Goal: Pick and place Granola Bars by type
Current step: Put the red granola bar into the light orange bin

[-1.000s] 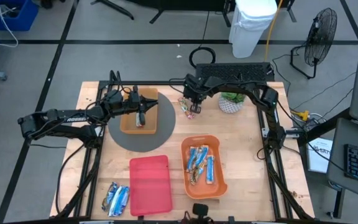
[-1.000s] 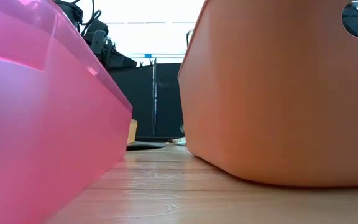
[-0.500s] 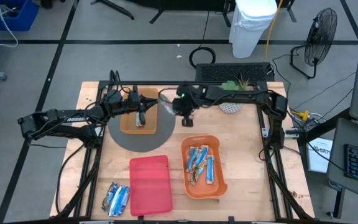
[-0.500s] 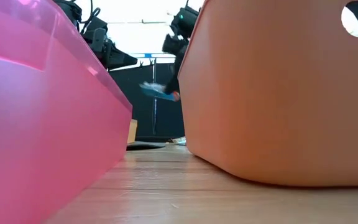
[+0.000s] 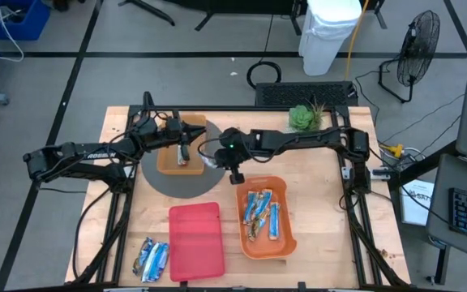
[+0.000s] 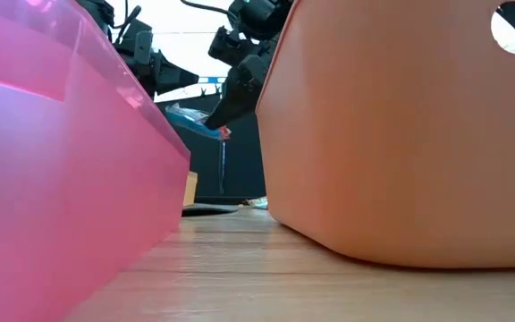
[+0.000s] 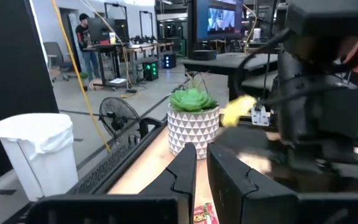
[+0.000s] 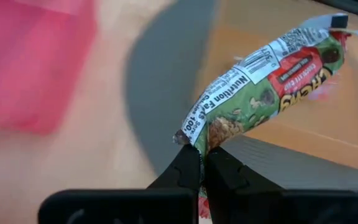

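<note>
My right gripper (image 5: 227,165) hangs above the right rim of the grey round mat (image 5: 162,180), shut on a Granola Bar (image 8: 266,87) in a green, red and white wrapper. My left gripper (image 5: 183,144) hovers over the tan tray (image 5: 169,160) on that mat. Its fingers (image 7: 188,177) are nearly together, and a red-yellow wrapper (image 7: 202,215) shows in the slit between them. Several blue bars (image 5: 262,212) lie in the orange tray (image 5: 286,243). A few silvery bars (image 5: 152,258) lie on the table's near left. My right gripper pinches the bar by its crimped end (image 8: 194,134) between its two fingertips. The bar runs on lengthwise beyond the fingers, lifted clear of the table, its free end (image 8: 328,28) over the tan tray. My left gripper: I cannot tell whether it touches the wrapper in its slit.
A red tray (image 5: 194,239) sits on the near side between the silvery bars and the orange tray. A potted plant (image 5: 302,118) stands at the far edge. Bare wood lies right of the orange tray. A person stands far off in the room (image 7: 82,37).
My right gripper has travelled from the far edge beside the plant toward the table's left and near side, to the grey mat's right rim. It has carried the Granola Bar up off the table with it. My left arm has kept still.
</note>
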You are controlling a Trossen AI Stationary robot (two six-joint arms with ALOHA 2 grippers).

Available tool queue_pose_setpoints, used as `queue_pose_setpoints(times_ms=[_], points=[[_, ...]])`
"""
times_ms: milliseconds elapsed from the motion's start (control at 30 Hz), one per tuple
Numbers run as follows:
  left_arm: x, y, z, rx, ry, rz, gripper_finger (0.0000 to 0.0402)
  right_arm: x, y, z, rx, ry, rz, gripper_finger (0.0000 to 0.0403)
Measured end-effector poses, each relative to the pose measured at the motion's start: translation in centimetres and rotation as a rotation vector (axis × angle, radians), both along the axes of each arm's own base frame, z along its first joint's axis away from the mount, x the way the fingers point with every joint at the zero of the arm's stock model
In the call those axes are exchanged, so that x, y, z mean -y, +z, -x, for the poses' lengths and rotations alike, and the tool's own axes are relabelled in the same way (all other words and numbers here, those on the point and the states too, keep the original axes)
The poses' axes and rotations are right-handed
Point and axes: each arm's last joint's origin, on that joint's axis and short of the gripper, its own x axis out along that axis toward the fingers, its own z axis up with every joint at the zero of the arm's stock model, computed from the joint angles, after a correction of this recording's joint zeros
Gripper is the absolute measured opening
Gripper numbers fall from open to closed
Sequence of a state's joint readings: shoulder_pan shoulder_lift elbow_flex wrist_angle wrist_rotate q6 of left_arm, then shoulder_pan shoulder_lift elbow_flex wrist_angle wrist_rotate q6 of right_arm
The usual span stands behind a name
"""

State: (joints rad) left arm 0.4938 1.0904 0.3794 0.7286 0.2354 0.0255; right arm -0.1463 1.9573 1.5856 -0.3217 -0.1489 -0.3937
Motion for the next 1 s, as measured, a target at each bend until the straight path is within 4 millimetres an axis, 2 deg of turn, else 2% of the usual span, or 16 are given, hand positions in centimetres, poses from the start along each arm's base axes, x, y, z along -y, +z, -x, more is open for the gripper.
queue_pose_setpoints(times_ms=[167, 367, 533, 700, 1000], points=[[0.1, 0.5, 0.2, 0.029, -0.006, -0.017, 0.0047, 1.2, 1.7, 0.8, 0.007, -0.163, 0.207, 0.0], [0.4, 1.2, 0.7, 0.061, -0.017, -0.026, 0.0047, 2.8, 3.1, 1.4, 0.066, -0.257, 0.247, 0.0], [0.4, 1.3, 0.7, 0.068, -0.017, -0.008, 0.0047, 3.8, 1.2, 1.3, 0.192, -0.276, 0.292, 0.0], [0.4, 1.3, 0.7, 0.07, 0.001, -0.006, 0.0047, 4.1, -0.3, 1.8, 0.326, -0.357, 0.472, 0.0], [0.1, 1.3, 0.8, 0.093, 0.093, 0.05, 0.0047, 2.9, -1.9, 2.9, 0.534, -0.357, 0.537, 0.0]])
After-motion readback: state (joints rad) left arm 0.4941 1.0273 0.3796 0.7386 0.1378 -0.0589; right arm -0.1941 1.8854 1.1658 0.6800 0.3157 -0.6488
